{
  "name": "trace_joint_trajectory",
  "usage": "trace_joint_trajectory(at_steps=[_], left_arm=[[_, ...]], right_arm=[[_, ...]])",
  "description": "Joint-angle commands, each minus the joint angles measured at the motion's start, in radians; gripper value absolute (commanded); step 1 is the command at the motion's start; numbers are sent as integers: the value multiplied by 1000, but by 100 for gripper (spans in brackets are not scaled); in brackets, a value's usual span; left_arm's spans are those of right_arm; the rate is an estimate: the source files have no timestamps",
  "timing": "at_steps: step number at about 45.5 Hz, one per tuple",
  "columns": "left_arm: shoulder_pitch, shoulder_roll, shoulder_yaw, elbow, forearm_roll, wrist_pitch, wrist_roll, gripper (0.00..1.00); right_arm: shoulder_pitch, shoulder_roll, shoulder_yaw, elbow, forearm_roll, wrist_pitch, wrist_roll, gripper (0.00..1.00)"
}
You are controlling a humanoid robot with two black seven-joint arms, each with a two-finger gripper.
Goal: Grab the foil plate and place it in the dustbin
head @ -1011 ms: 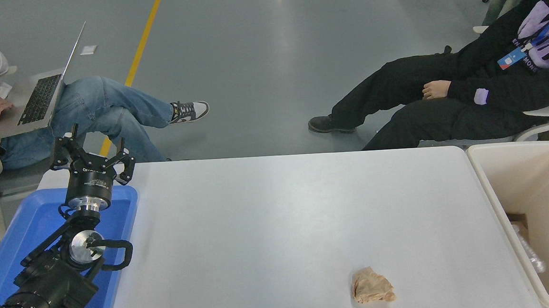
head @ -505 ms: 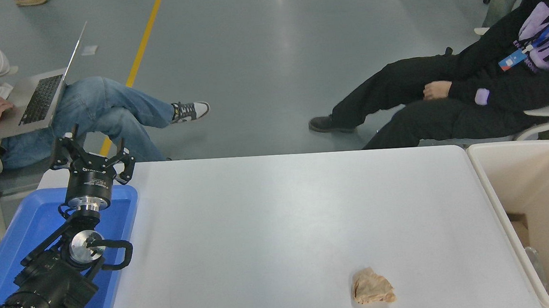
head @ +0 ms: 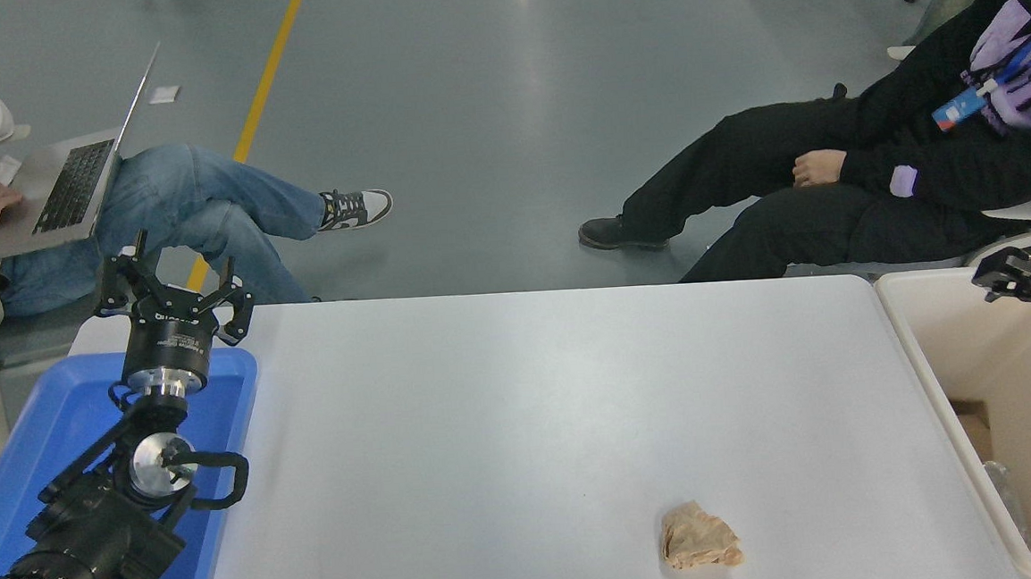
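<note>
The foil plate is not in view anywhere on the table. The cream-beige dustbin point(head: 933, 389) stands at the table's right end, cut off by the picture's edge. My right gripper point(head: 1011, 277) comes in from the right edge and hangs over the dustbin's far rim. Only its tip shows, and nothing shiny is visible in it. My left gripper point(head: 173, 288) is parked at the lower left over a blue tray, open and empty.
A crumpled tan paper wad point(head: 699, 538) lies on the white table point(head: 532, 414) near its front edge. The shallow blue tray point(head: 32, 435) sits at the left end. Clear plastic point(head: 1002, 483) lies in the bin. Two people sit beyond the far edge.
My right gripper has come into view at the right edge, above the dustbin's far rim. The left arm and the paper wad have not moved.
</note>
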Motion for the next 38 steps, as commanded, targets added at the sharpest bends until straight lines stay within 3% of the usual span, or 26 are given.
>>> trace_joint_trajectory(at_steps=[1,16,38], left_arm=[[1,0,0,1,0,0,0,99],[1,0,0,-1,-1,0,0,99],[1,-1,0,1,-1,0,0,99]], right_arm=[[208,142,-13,37,2,296,-1,100],[303,304,16,90,-1,296,-1,100],[342,302,48,115,-1,296,-1,100]])
